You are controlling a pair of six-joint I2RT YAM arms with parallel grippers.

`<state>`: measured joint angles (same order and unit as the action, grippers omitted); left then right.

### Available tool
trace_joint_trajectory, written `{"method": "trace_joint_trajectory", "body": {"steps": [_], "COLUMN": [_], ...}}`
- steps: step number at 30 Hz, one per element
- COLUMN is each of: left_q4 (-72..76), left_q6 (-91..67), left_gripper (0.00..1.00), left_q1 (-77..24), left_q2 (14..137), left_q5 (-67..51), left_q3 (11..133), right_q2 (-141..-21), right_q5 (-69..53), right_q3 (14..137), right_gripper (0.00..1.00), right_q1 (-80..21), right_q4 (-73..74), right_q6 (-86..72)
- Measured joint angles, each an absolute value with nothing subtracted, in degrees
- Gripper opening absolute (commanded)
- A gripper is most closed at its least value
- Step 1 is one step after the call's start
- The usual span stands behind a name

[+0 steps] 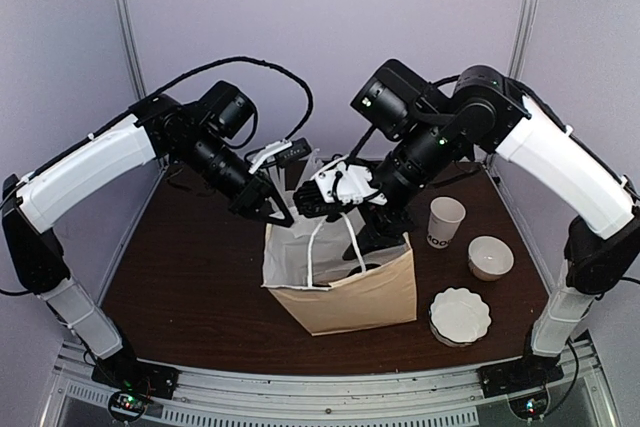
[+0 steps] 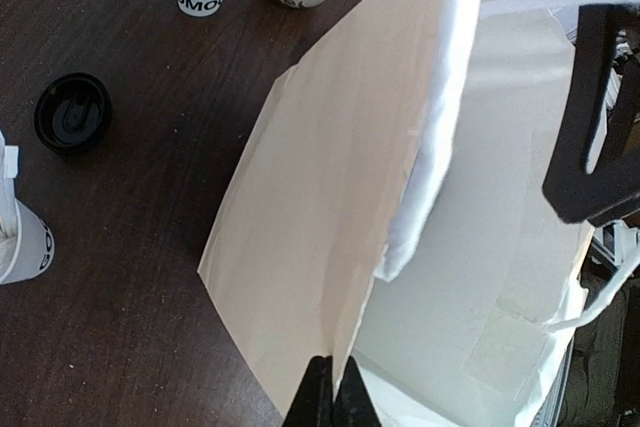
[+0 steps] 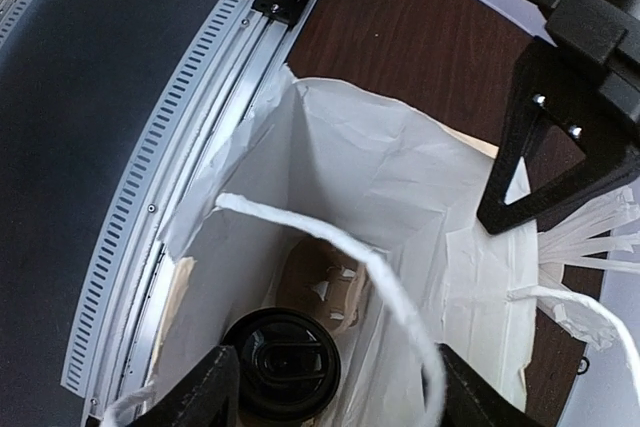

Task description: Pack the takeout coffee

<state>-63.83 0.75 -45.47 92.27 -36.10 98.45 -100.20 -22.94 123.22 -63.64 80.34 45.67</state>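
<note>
The takeout coffee stands deep inside the brown paper bag [image 1: 345, 297]; only its round black lid [image 3: 285, 362] shows, beside a brown cardboard carrier [image 3: 330, 282]. The lid also shows dimly in the top view [image 1: 366, 269]. My right gripper [image 3: 330, 397] is open above the bag's mouth, its fingers wide on either side of the lid and apart from it. My left gripper [image 2: 331, 395] is shut on the bag's rim [image 2: 345, 347] and holds that side up. A white bag handle [image 3: 400, 307] arcs between the right fingers.
A lidless white cup [image 1: 445, 222], a white bowl [image 1: 490, 257] and a stack of white plates [image 1: 460, 315] sit right of the bag. A loose black lid [image 2: 72, 112] and the cup with straws [image 2: 20, 242] stand left of the bag in the left wrist view.
</note>
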Motion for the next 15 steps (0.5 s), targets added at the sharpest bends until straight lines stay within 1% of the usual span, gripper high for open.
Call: {"method": "trace_joint_trajectory", "body": {"steps": [1, 2, 5, 6, 9, 15], "left_q4": [-64.14, -64.77, -65.71, -66.04, -66.46, -67.44], "left_q6": [0.78, 0.93, 1.28, 1.45, 1.98, 2.66], "left_gripper": [0.0, 0.0, 0.0, 0.0, 0.0, 0.0], "left_q1": [-45.47, -45.47, -45.47, -45.47, -45.47, -45.47], "left_q2": [92.16, 92.03, 91.64, 91.48, 91.11, 90.59], "left_q5": [-35.99, -35.79, -34.83, -34.39, -32.53, -27.03], "left_q3": [98.3, 98.19, 98.08, 98.08, 98.08, 98.72], "right_q2": [-100.22, -100.22, -100.2, -100.18, -99.92, -97.19], "right_q5": [-22.52, -21.8, -19.16, -18.83, -17.82, -16.36], "right_q3": [123.52, 124.01, 126.85, 127.81, 131.02, 132.86], "right_gripper": [0.66, 0.68, 0.8, 0.83, 0.86, 0.87], "right_q1": [-63.64, -63.64, -63.35, -63.22, -61.89, -55.77], "right_q4": [79.85, 79.5, 78.67, 78.43, 77.93, 77.65], "right_q6": [45.19, 44.8, 44.4, 44.07, 43.92, 44.03]}}
